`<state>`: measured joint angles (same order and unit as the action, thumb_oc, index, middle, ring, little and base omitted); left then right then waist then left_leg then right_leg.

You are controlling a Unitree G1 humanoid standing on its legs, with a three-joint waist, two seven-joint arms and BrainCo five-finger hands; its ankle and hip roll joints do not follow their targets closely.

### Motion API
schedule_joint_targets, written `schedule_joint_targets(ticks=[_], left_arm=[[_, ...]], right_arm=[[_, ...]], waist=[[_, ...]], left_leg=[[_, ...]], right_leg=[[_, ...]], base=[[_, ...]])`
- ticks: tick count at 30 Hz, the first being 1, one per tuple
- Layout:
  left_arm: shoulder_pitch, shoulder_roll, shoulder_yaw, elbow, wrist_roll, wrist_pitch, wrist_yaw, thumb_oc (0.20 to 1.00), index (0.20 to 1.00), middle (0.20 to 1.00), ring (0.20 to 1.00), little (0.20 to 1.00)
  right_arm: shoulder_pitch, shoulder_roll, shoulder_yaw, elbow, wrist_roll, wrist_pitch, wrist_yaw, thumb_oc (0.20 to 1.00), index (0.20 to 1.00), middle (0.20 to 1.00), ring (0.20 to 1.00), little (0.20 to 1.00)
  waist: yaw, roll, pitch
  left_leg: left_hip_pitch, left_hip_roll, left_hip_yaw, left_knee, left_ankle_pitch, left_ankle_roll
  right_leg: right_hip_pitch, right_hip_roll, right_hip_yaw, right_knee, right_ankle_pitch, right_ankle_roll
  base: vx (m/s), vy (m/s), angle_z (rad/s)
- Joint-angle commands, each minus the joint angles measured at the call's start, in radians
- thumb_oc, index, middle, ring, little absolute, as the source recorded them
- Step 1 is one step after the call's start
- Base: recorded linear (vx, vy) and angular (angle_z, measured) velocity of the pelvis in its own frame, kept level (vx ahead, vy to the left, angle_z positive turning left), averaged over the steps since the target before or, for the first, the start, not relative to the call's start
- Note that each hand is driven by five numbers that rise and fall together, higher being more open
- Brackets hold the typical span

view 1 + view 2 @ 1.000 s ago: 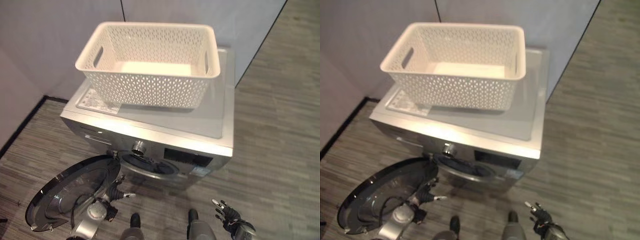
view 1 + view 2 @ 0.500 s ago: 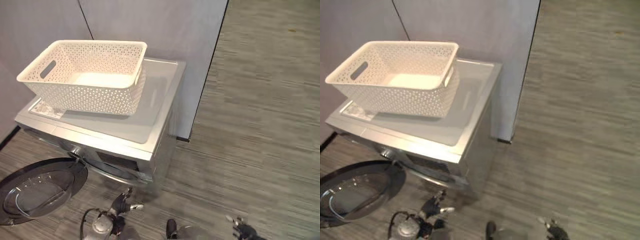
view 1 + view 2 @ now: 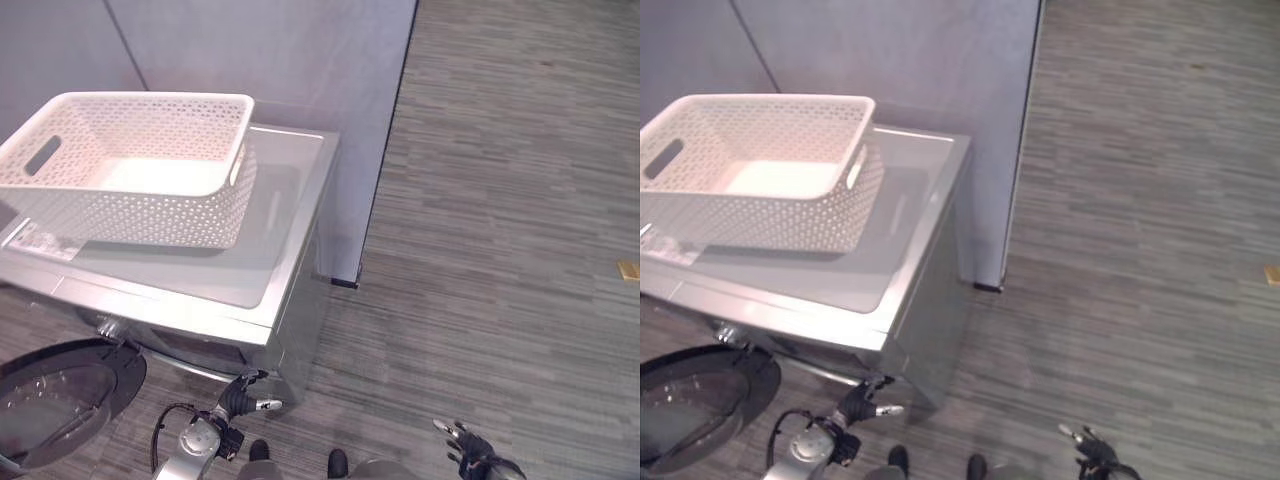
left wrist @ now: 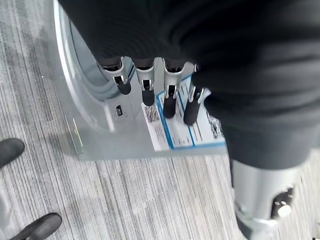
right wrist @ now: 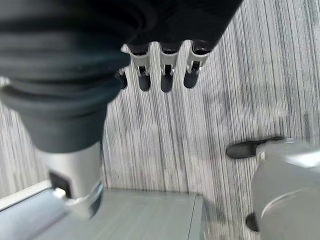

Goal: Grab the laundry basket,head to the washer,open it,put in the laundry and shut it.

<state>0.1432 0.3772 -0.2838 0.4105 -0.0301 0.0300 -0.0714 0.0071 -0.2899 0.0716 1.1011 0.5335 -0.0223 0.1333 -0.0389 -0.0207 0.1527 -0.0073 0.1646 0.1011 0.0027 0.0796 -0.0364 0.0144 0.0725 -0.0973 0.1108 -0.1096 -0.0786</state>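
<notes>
Left hand (image 3: 240,398): bottom edge of the left eye view, left of centre, low before the washer's front corner. Fingers (image 4: 170,102) relaxed and slightly spread, holding nothing. The left wrist view adds what the eye views lack: the washer front close up, with the rim of its door opening and a blue-bordered label (image 4: 182,131) just past the fingertips.

Right hand (image 3: 467,447): bottom edge, right of centre, over the wood-grain floor (image 3: 500,250). Fingers (image 5: 167,80) hang loosely apart, empty.

Washer door (image 3: 55,400): lower left corner, swung open, round and dark.

Washer (image 3: 250,270): silver, left half of the frame.

Laundry basket (image 3: 130,165): white, perforated, standing on the washer top at upper left, apart from both hands.

Partition wall (image 3: 300,60): grey, upper centre.

Against 0.5 s ago: the whole scene sits further left in frame, a camera shift. The left hand still hangs low by the washer front.
</notes>
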Motion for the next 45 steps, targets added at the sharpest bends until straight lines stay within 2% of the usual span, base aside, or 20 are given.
schedule_joint_targets(ticks=[1, 2, 3, 7, 11, 13, 16, 19, 20, 23, 24, 25, 26, 28, 29, 30, 31, 34, 38, 45], left_arm=[[-0.039, 0.037, 0.037, -0.063, -0.023, -0.033, 0.028, 1.000, 1.000, 1.000, 1.000, 1.000], [-0.049, 0.031, 0.031, -0.067, -0.030, -0.036, 0.039, 1.000, 1.000, 1.000, 1.000, 1.000], [-0.047, 0.027, 0.036, -0.073, -0.040, -0.035, 0.041, 1.000, 1.000, 1.000, 1.000, 1.000], [0.001, 0.003, 0.038, -0.093, -0.062, -0.031, 0.025, 1.000, 1.000, 1.000, 1.000, 1.000], [0.017, -0.015, 0.018, -0.092, -0.107, -0.035, 0.005, 1.000, 1.000, 1.000, 1.000, 1.000], [0.015, -0.010, 0.008, -0.088, -0.087, -0.033, 0.000, 1.000, 1.000, 1.000, 1.000, 1.000], [0.002, -0.006, 0.005, -0.086, -0.081, -0.033, 0.008, 1.000, 1.000, 1.000, 1.000, 1.000], [-0.025, 0.004, 0.013, -0.109, -0.067, -0.044, 0.033, 1.000, 1.000, 1.000, 1.000, 1.000], [-0.033, 0.004, 0.018, -0.109, -0.063, -0.049, 0.046, 1.000, 1.000, 1.000, 1.000, 1.000], [-0.060, 0.004, 0.003, -0.102, -0.042, -0.056, 0.050, 1.000, 1.000, 1.000, 1.000, 1.000], [-0.080, 0.005, -0.003, -0.094, -0.034, -0.054, 0.053, 1.000, 1.000, 1.000, 1.000, 1.000], [-0.098, 0.015, 0.003, -0.095, -0.015, -0.056, 0.066, 1.000, 1.000, 1.000, 1.000, 1.000], [-0.102, 0.024, 0.007, -0.102, -0.012, -0.053, 0.069, 1.000, 1.000, 1.000, 1.000, 1.000], [-0.111, 0.033, 0.010, -0.104, -0.011, -0.054, 0.069, 1.000, 1.000, 1.000, 1.000, 1.000], [-0.110, 0.034, 0.009, -0.107, -0.001, -0.052, 0.073, 1.000, 1.000, 1.000, 1.000, 1.000], [-0.120, 0.040, 0.021, -0.117, 0.019, -0.052, 0.086, 1.000, 1.000, 1.000, 1.000, 1.000], [-0.119, 0.040, 0.023, -0.118, 0.020, -0.051, 0.086, 1.000, 1.000, 1.000, 1.000, 1.000], [-0.118, 0.051, 0.040, -0.134, 0.025, -0.049, 0.079, 1.000, 1.000, 1.000, 1.000, 1.000], [-0.108, 0.048, 0.054, -0.143, 0.027, -0.046, 0.074, 1.000, 1.000, 1.000, 1.000, 1.000], [-0.034, 0.017, 0.075, -0.162, 0.025, -0.049, 0.045, 1.000, 1.000, 1.000, 1.000, 1.000]], right_arm=[[-0.003, 0.000, 0.020, -0.005, -0.022, -0.007, 0.008, 1.000, 1.000, 1.000, 1.000, 1.000], [0.003, -0.004, 0.020, -0.023, -0.009, -0.001, 0.005, 1.000, 1.000, 1.000, 1.000, 1.000], [-0.007, -0.009, 0.023, -0.026, -0.004, -0.004, 0.005, 1.000, 1.000, 1.000, 1.000, 1.000], [-0.030, -0.026, 0.055, -0.012, -0.023, -0.007, 0.001, 1.000, 1.000, 1.000, 1.000, 1.000], [-0.058, -0.064, 0.039, -0.016, -0.018, -0.019, -0.001, 1.000, 1.000, 1.000, 1.000, 1.000], [-0.071, -0.071, 0.030, -0.016, -0.018, -0.030, -0.013, 1.000, 1.000, 1.000, 1.000, 1.000], [-0.088, -0.067, 0.029, -0.011, -0.018, -0.035, -0.026, 1.000, 1.000, 1.000, 1.000, 1.000], [-0.100, -0.050, 0.009, -0.007, 0.002, -0.041, -0.049, 1.000, 1.000, 1.000, 1.000, 1.000], [-0.093, -0.046, -0.009, -0.002, 0.009, -0.042, -0.057, 1.000, 1.000, 1.000, 1.000, 1.000], [-0.073, -0.036, -0.048, 0.015, 0.005, -0.041, -0.063, 1.000, 1.000, 1.000, 1.000, 1.000], [-0.059, -0.029, -0.072, 0.021, 0.007, -0.035, -0.067, 1.000, 1.000, 1.000, 1.000, 1.000], [-0.045, -0.019, -0.080, 0.021, 0.003, -0.028, -0.057, 1.000, 1.000, 1.000, 1.000, 1.000], [-0.044, -0.013, -0.082, 0.018, 0.009, -0.025, -0.058, 1.000, 1.000, 1.000, 1.000, 1.000], [-0.042, -0.004, -0.078, 0.017, 0.012, -0.028, -0.056, 1.000, 1.000, 1.000, 1.000, 1.000], [-0.046, 0.000, -0.077, 0.031, 0.014, -0.028, -0.057, 1.000, 1.000, 1.000, 1.000, 1.000], [-0.043, 0.012, -0.071, 0.048, 0.026, -0.023, -0.058, 1.000, 1.000, 1.000, 1.000, 1.000], [-0.044, 0.012, -0.069, 0.049, 0.027, -0.023, -0.058, 1.000, 1.000, 1.000, 1.000, 1.000], [-0.046, 0.031, -0.037, 0.081, 0.020, -0.023, -0.057, 1.000, 1.000, 1.000, 1.000, 1.000], [-0.035, 0.039, -0.027, 0.083, 0.021, -0.021, -0.049, 1.000, 1.000, 1.000, 1.000, 1.000], [-0.003, 0.045, -0.013, 0.077, -0.036, -0.014, -0.038, 1.000, 1.000, 1.000, 1.000, 1.000]], waist=[[0.037, -0.019, 0.009], [0.026, -0.029, 0.015], [0.032, -0.037, 0.012], [0.063, -0.055, 0.010], [0.064, -0.054, 0.022], [0.054, -0.044, 0.017], [0.059, -0.037, 0.019], [0.044, -0.021, 0.019], [0.046, -0.011, 0.011], [0.040, 0.005, -0.009], [0.037, 0.001, -0.017], [0.035, -0.002, -0.021], [0.029, 0.003, -0.016], [0.034, 0.003, -0.016], [0.034, 0.003, -0.012], [0.014, 0.016, -0.009], [0.016, 0.016, -0.010], [0.018, 0.020, -0.007], [0.020, 0.009, -0.007], [0.043, -0.017, -0.072]], left_leg=[[-0.063, 0.032, -0.021, 0.096, -0.071, 0.006], [-0.082, 0.030, -0.067, 0.100, -0.061, 0.002], [-0.096, 0.031, -0.078, 0.103, -0.058, 0.001], [-0.147, 0.047, -0.143, 0.150, -0.040, -0.004], [-0.201, -0.012, -0.223, 0.116, -0.002, 0.007], [-0.209, 0.015, -0.203, 0.090, 0.020, -0.010], [-0.216, 0.053, -0.262, 0.069, 0.046, -0.031], [-0.187, 0.175, -0.284, 0.037, 0.076, -0.033], [-0.178, 0.182, -0.287, 0.037, 0.066, -0.033], [-0.179, 0.144, -0.249, 0.070, 0.004, -0.049], [-0.190, 0.104, -0.220, 0.123, -0.027, -0.053], [-0.179, 0.025, -0.199, 0.152, -0.093, -0.029], [-0.175, 0.004, -0.187, 0.154, -0.103, -0.016], [-0.173, -0.017, -0.171, 0.155, -0.124, 0.002], [-0.168, -0.039, -0.163, 0.148, -0.131, 0.022], [-0.154, -0.078, -0.160, 0.109, -0.119, 0.045], [-0.149, -0.076, -0.156, 0.103, -0.119, 0.044], [-0.104, -0.118, -0.141, 0.019, -0.094, 0.058], [-0.077, -0.141, -0.142, 0.007, -0.101, 0.069], [0.017, -0.136, -0.112, -0.079, -0.107, 0.062]], right_leg=[[-0.065, -0.152, 0.024, 0.169, -0.034, 0.174], [-0.061, -0.142, 0.125, 0.172, -0.041, 0.167], [-0.046, -0.138, 0.144, 0.133, -0.046, 0.157], [0.003, -0.095, 0.156, 0.033, -0.058, 0.116], [0.010, -0.086, 0.111, 0.018, -0.070, 0.108], [0.006, -0.086, 0.086, 0.014, -0.077, 0.114], [0.003, -0.095, 0.091, 0.015, -0.082, 0.123], [-0.002, -0.157, 0.117, 0.063, -0.113, 0.153], [0.011, -0.180, 0.130, 0.068, -0.115, 0.170], [0.050, -0.251, 0.123, 0.058, -0.082, 0.205], [0.051, -0.299, 0.129, 0.055, -0.019, 0.230], [0.010, -0.396, 0.150, 0.096, 0.180, 0.238], [-0.010, -0.398, 0.154, 0.106, 0.198, 0.213], [-0.021, -0.393, 0.152, 0.101, 0.179, 0.210], [-0.057, -0.379, 0.163, 0.119, 0.218, 0.200], [-0.097, -0.279, 0.192, 0.100, 0.131, 0.189], [-0.102, -0.278, 0.196, 0.108, 0.126, 0.188], [-0.117, -0.174, 0.132, 0.053, 0.049, 0.187], [-0.082, -0.158, 0.143, 0.038, 0.029, 0.182], [0.043, -0.207, 0.126, -0.152, 0.070, 0.203]], base=[[-0.16, -0.221, -0.15], [-0.12, -0.230, 0.20], [-0.11, -0.227, 0.52], [-0.05, -0.295, 0.45], [-0.03, -0.095, 0.28], [0.06, 0.057, 0.79], [0.08, 0.097, 0.12], [0.26, 0.447, -0.10], [0.39, 0.617, -0.21], [0.25, 0.410, -0.35], [0.35, 0.856, -0.13], [0.26, 0.811, -0.11], [0.18, 0.748, -0.26], [0.04, 0.291, -0.71], [0.07, 0.411, -0.70], [0.08, 0.402, -0.54], [0.05, 0.350, -0.32], [0.04, 0.192, 0.05], [0.05, 0.065, 0.12], [0.07, -0.031, -0.17]])
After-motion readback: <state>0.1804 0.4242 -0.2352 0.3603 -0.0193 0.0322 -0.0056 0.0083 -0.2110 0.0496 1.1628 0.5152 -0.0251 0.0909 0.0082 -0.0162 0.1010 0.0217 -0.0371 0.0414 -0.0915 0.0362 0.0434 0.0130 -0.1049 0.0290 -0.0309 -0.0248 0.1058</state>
